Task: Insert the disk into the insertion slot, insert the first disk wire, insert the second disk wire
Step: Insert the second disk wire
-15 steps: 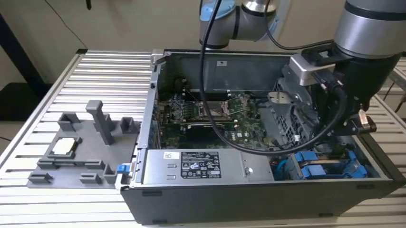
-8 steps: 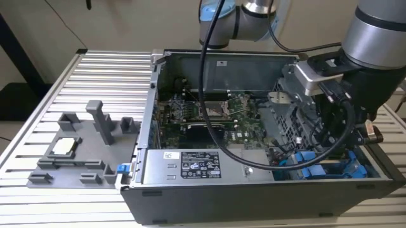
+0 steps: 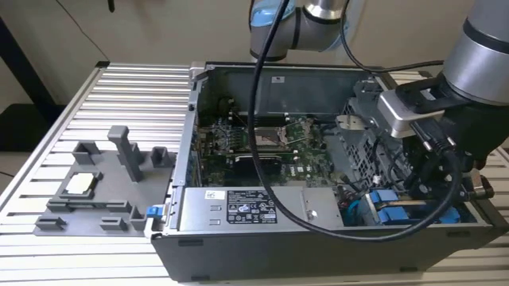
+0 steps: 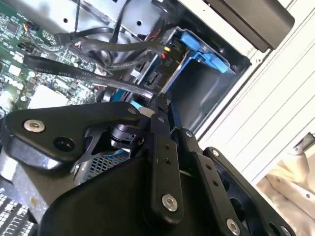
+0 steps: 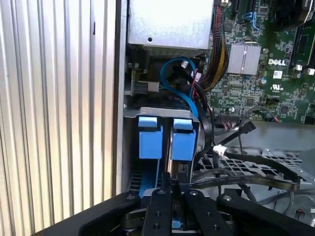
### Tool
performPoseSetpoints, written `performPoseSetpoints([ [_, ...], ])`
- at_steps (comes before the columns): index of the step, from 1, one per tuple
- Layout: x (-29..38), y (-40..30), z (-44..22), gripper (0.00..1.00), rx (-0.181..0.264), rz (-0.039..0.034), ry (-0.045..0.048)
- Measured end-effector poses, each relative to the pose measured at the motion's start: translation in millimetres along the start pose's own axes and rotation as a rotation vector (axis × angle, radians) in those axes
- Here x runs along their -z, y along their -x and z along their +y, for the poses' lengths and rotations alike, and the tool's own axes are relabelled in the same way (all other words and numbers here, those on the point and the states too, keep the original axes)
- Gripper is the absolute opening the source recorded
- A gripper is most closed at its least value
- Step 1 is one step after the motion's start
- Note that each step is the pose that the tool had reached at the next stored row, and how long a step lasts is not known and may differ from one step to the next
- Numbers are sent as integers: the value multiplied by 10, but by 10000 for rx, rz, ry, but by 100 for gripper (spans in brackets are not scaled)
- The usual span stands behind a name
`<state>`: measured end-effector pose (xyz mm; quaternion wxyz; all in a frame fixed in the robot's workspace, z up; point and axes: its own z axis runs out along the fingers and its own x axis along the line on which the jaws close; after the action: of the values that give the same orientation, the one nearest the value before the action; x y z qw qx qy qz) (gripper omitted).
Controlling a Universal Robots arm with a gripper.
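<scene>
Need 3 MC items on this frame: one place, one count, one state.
1. In the exterior view, the blue carriers sit at the picture's:
A. lower right
B. upper left
C. lower left

2. Blue carriers side by side in the cage:
A. one
B. two
C. four

3. The case is:
A. shut
B. half covered by a panel
C. open, board bare

Key:
1 A, the blue shows in the case's corner at the exterior view's lower right.
2 B, the first wrist view shows two next to each other.
3 C, the board lies in plain sight in the exterior view.
</scene>
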<state>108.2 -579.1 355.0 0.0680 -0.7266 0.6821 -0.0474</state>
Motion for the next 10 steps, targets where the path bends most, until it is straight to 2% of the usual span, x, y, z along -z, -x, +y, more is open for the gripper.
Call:
performPoseSetpoints([
  [2, -2, 0, 1, 16, -115, -365, -28],
  [4, 0, 0, 1, 16, -218, -648, -50],
  [5, -1, -3, 1, 16, -238, -689, -48],
  [6, -1, -4, -5, 16, -241, -692, 28],
  [9, -9, -8, -51, 16, -280, -719, 571],
  [10, -13, -9, -72, 16, -291, -726, 727],
])
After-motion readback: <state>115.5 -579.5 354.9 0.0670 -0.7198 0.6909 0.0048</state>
